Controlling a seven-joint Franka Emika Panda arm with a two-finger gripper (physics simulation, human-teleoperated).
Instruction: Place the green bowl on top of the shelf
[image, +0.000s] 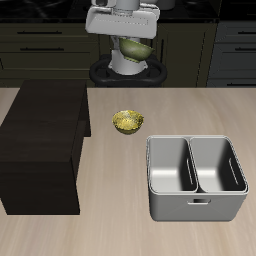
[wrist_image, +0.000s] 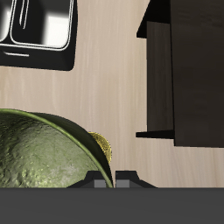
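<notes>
1. The gripper (image: 136, 40) hangs high above the back of the table (image: 120, 235), near the robot's base.
2. Its jaws are clamped on the rim of the green bowl (image: 137, 47), which is lifted clear of the table and tilted on edge.
3. In the wrist view the green bowl (wrist_image: 48, 153) fills the foreground, its mottled inside showing.
4. The shelf (image: 42, 140) stands on the table, its flat top bare.
5. A yellow bowl (image: 127, 121) sits on the table between the shelf and the grey bin (image: 195, 180).
6. The bin, with two compartments, stands nearer the table's front edge.
</notes>
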